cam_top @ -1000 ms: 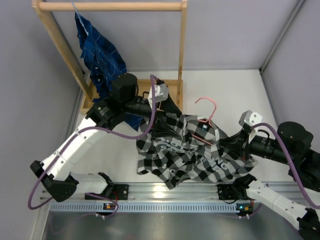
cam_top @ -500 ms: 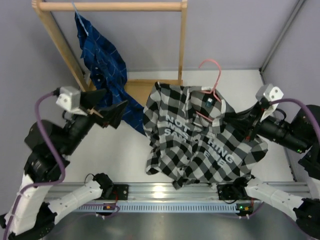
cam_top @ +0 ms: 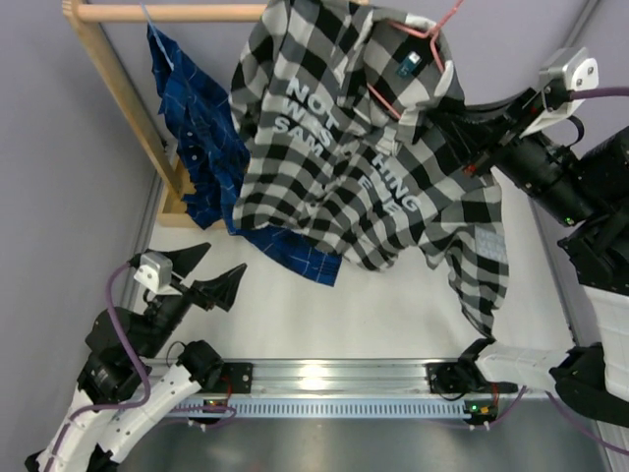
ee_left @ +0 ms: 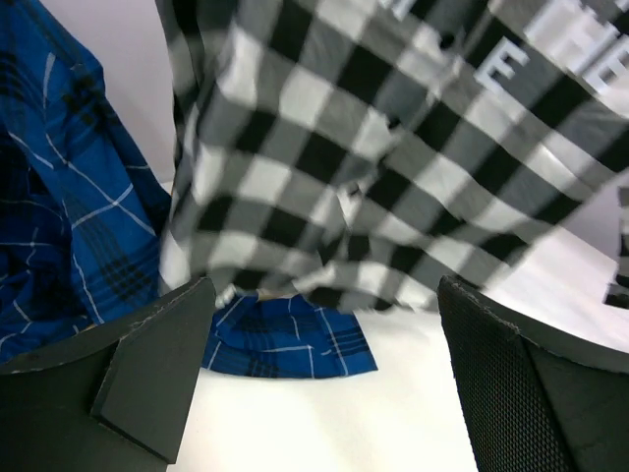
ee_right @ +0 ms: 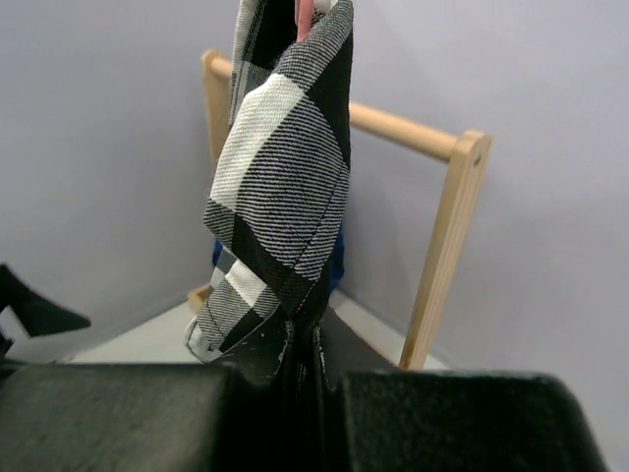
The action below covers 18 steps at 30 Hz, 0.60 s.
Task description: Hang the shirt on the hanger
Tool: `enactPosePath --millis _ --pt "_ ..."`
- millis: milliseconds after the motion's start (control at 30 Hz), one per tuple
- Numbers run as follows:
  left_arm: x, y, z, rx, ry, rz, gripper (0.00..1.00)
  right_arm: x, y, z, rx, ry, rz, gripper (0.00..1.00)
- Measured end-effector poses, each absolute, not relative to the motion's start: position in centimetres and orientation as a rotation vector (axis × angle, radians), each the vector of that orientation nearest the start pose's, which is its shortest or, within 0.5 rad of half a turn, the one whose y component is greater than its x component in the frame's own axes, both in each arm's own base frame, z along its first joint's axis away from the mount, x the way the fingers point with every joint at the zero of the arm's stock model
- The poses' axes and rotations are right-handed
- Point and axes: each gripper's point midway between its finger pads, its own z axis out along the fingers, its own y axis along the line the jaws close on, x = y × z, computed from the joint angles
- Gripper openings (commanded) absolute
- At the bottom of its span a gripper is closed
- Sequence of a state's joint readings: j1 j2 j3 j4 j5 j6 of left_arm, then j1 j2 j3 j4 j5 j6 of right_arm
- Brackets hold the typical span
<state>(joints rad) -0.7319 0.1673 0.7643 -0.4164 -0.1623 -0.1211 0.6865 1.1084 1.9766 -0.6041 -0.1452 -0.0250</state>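
The black-and-white checked shirt [cam_top: 344, 128] hangs in the air in front of the wooden rail, white lettering facing the camera, one sleeve trailing down at the right [cam_top: 486, 265]. The pink hanger [cam_top: 432, 28] sits in its collar, hook at the top. My right gripper [cam_top: 458, 122] reaches in from the right and is shut on a fold of the shirt [ee_right: 285, 177] near the collar; a pink sliver of the hanger [ee_right: 305, 14] shows above. My left gripper [cam_top: 210, 271] is low at the left, open and holding nothing, below the shirt's hem [ee_left: 393, 147].
A wooden clothes rack [cam_top: 197, 12] stands at the back left, one post [ee_right: 447, 246] behind the checked shirt. A dark blue plaid shirt [cam_top: 197, 118] hangs from it; its hem [ee_left: 285, 339] lies on the white table. Grey walls close in on both sides.
My right arm has raised the shirt and hanger from the table up to the rail's height. My left gripper stayed open and drew back down to the near left.
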Motion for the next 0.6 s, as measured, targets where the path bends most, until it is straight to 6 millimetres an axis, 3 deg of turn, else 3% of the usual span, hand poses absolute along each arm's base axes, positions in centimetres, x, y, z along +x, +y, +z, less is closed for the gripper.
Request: enactPosePath --millis 133,200,267,400,600 --pt "14.5 -9.6 35.2 0.271 1.357 -0.598 0.98 20.3 18.6 62.0 -0.537 1.131 0.604 0.00" --pt "14.4 -9.5 35.3 0.269 1.352 -0.599 0.98 21.0 18.4 62.0 -0.519 1.109 0.574 0.00" --pt "14.4 -9.5 35.2 0.267 1.355 -0.600 0.98 21.6 18.6 60.6 -0.508 1.106 0.559 0.00" --pt "14.6 -9.4 35.0 0.259 1.360 -0.590 0.98 23.8 20.0 54.5 -0.496 1.173 0.558 0.00" --pt "15.4 -9.4 34.4 0.248 1.386 -0.553 0.98 26.9 23.7 42.7 -0.467 1.372 0.631 0.00"
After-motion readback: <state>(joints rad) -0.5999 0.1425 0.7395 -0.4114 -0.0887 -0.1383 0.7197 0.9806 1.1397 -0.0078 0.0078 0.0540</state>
